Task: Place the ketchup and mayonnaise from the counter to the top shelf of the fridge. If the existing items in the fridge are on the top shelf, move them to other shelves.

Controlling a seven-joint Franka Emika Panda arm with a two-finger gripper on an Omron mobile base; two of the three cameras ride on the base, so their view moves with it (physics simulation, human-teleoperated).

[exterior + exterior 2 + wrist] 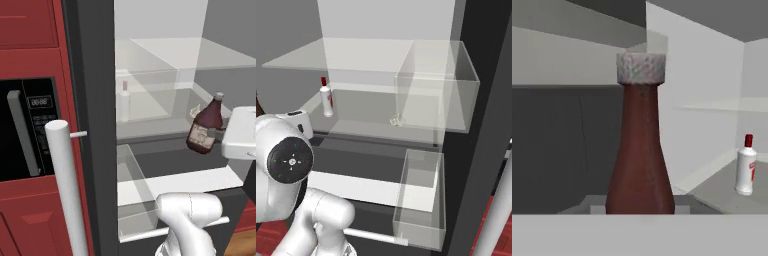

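While the gripper (220, 131) is clamped on the ketchup bottle (204, 129), carrying it tilted at the open fridge's (95, 100) mouth, nothing is placed yet. Farther in, a white bottle (124, 104), possibly mayonnaise, stands on a shelf (371, 127); which shelf is unclear.

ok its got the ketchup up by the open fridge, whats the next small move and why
Probably raise the ketchup bottle higher, toward the top shelf, then move it in. The gripper is shut on it, tilted in the air short of that shelf.
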